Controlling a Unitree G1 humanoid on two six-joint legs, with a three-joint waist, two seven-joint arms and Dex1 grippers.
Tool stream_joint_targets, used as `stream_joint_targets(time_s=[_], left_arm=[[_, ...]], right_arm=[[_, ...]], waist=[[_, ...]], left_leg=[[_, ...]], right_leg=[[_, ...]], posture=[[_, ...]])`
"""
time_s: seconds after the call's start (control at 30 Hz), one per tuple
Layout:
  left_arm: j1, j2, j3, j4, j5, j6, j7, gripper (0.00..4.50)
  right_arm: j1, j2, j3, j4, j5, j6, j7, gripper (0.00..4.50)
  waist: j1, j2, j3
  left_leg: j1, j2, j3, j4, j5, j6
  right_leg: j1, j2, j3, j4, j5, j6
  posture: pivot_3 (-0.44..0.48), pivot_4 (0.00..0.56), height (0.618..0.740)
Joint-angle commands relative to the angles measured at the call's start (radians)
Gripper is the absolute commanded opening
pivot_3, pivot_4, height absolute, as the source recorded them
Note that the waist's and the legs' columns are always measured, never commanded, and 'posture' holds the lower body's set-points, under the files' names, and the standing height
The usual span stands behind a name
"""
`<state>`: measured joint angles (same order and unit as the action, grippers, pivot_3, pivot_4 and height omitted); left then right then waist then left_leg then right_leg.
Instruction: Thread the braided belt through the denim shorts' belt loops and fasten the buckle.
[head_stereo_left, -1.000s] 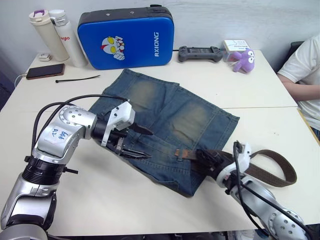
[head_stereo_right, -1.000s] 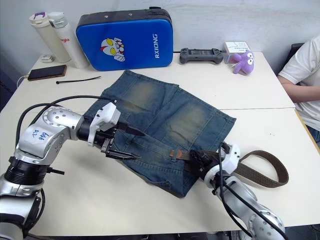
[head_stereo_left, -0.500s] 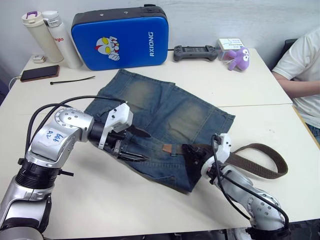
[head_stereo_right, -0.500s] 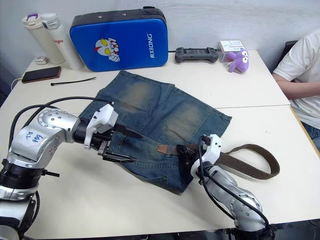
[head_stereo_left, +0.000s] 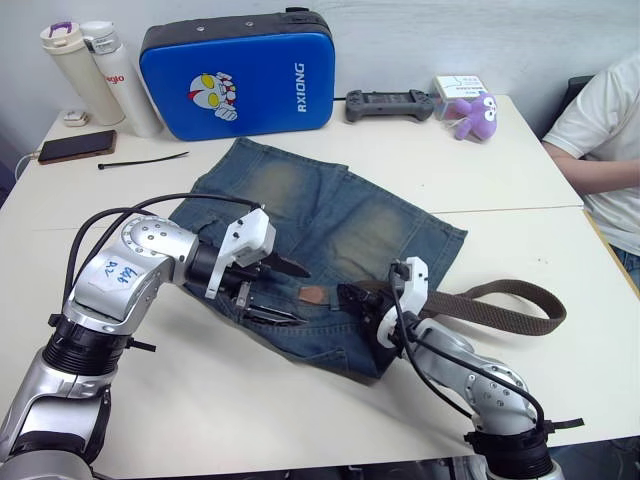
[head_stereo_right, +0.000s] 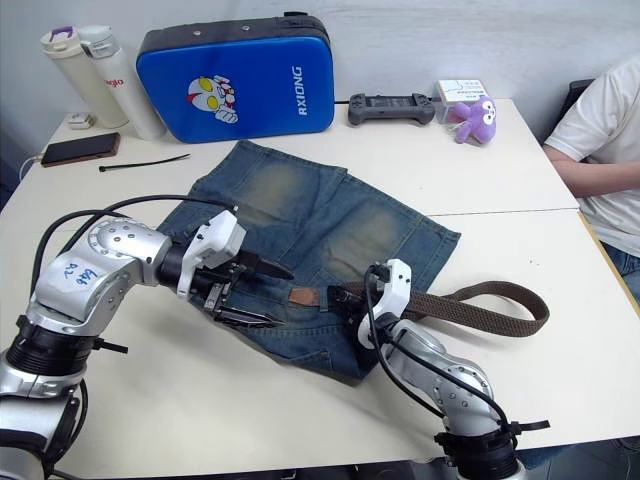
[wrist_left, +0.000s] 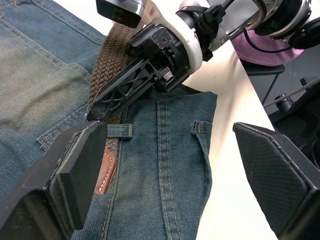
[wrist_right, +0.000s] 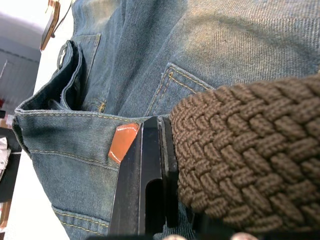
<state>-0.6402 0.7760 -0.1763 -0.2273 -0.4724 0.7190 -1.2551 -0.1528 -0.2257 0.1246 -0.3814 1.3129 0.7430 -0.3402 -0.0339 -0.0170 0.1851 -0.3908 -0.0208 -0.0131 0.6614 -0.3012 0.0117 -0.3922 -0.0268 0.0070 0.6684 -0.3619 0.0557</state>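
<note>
The denim shorts lie flat mid-table, waistband toward me. The braided belt runs from a fold on the right to the waistband. Its brown leather tip has passed under one of the belt loops. My right gripper is shut on the belt just right of that loop, its black fingers lying along the strap. My left gripper hovers open over the waistband, facing the tip, with nothing held. The buckle is hidden.
At the back of the table stand a blue case, two bottles, a phone, a black cable tie, a controller and a purple plush. A person's sleeve is at the right.
My right gripper has moved left along the waistband with the belt, carrying the leather tip closer to the left gripper. The belt's fold on the table has drawn in. The left gripper stays open.
</note>
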Motion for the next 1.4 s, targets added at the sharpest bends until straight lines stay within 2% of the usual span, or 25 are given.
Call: stream_joint_targets(time_s=[0.03, 0.1, 0.23, 0.33, 0.47, 0.87, 1.2, 1.23, 1.27, 1.4], left_arm=[[0.005, -0.002, 0.001, -0.019, -0.006, -0.016, -0.001, 4.50], [0.004, -0.014, -0.006, -0.012, -0.004, -0.022, 0.001, 4.50], [-0.011, -0.043, -0.022, 0.011, 0.003, -0.038, -0.001, 4.50], [-0.028, -0.065, -0.042, 0.040, 0.019, -0.063, -0.007, 4.50], [-0.049, -0.086, -0.060, 0.073, 0.031, -0.090, -0.023, 4.50], [-0.084, -0.116, -0.077, 0.120, 0.049, -0.125, -0.048, 4.50], [-0.080, -0.116, -0.073, 0.121, 0.058, -0.133, -0.044, 4.50], [-0.081, -0.117, -0.073, 0.124, 0.059, -0.134, -0.044, 4.50], [-0.083, -0.117, -0.073, 0.129, 0.062, -0.137, -0.044, 4.50], [-0.078, -0.116, -0.070, 0.127, 0.066, -0.139, -0.040, 4.50]], right_arm=[[0.040, -0.006, -0.021, -0.049, 0.030, 0.042, 0.001, 0.90], [0.065, -0.025, -0.052, -0.086, 0.052, 0.052, -0.019, 1.57], [0.146, -0.058, -0.120, -0.167, 0.138, 0.048, -0.059, 3.44], [0.247, -0.087, -0.162, -0.240, 0.202, 0.028, -0.045, 3.44], [0.338, -0.069, -0.198, -0.265, 0.225, -0.036, -0.054, 3.44], [0.405, -0.013, -0.228, -0.296, 0.297, -0.183, -0.087, 3.44], [0.456, -0.036, -0.265, -0.337, 0.373, -0.248, -0.094, 3.44], [0.458, -0.040, -0.262, -0.341, 0.376, -0.249, -0.095, 2.93], [0.459, -0.042, -0.254, -0.345, 0.377, -0.250, -0.094, 2.69], [0.453, -0.035, -0.236, -0.349, 0.378, -0.264, -0.094, 0.76]], waist=[[0.002, 0.000, 0.000], [0.005, 0.000, 0.000], [0.011, -0.001, 0.000], [0.016, -0.001, 0.000], [0.010, -0.001, -0.001], [0.007, -0.001, -0.001], [0.007, -0.001, -0.001], [0.006, -0.001, -0.001], [0.007, -0.001, -0.001], [0.007, -0.001, -0.001]], left_leg=[[0.000, 0.000, 0.000, 0.000, 0.000, 0.000], [0.000, 0.000, 0.000, 0.000, 0.000, 0.000], [0.000, 0.000, -0.001, 0.000, 0.000, 0.000], [-0.001, -0.001, -0.002, 0.001, 0.000, 0.001], [-0.001, -0.001, -0.001, 0.000, 0.000, 0.001], [0.000, -0.001, -0.001, 0.001, 0.000, 0.001], [0.000, -0.001, -0.001, 0.001, 0.000, 0.001], [0.000, -0.001, -0.001, 0.000, 0.000, 0.001], [0.000, -0.001, -0.001, 0.000, 0.000, 0.001], [0.000, -0.001, -0.001, 0.000, 0.000, 0.001]], right_leg=[[0.000, 0.000, 0.000, 0.000, 0.000, 0.000], [0.000, 0.000, 0.000, 0.000, 0.000, 0.000], [0.001, -0.001, 0.000, 0.000, 0.000, 0.000], [0.002, -0.001, 0.000, -0.005, 0.000, 0.000], [0.002, 0.000, 0.000, -0.005, 0.000, 0.000], [0.002, 0.000, 0.000, -0.004, 0.000, 0.000], [0.002, 0.000, 0.001, -0.004, 0.000, 0.000], [0.002, 0.000, 0.001, -0.004, 0.000, 0.000], [0.002, 0.000, 0.001, -0.004, 0.000, 0.000], [0.002, 0.000, 0.001, -0.004, 0.000, 0.000]], posture=[[0.000, 0.150, 0.740], [0.000, 0.150, 0.740], [0.000, 0.150, 0.740], [0.000, 0.150, 0.740], [0.000, 0.150, 0.740], [0.000, 0.150, 0.740], [0.000, 0.150, 0.740], [0.000, 0.150, 0.740], [0.000, 0.150, 0.740], [0.000, 0.150, 0.740]])
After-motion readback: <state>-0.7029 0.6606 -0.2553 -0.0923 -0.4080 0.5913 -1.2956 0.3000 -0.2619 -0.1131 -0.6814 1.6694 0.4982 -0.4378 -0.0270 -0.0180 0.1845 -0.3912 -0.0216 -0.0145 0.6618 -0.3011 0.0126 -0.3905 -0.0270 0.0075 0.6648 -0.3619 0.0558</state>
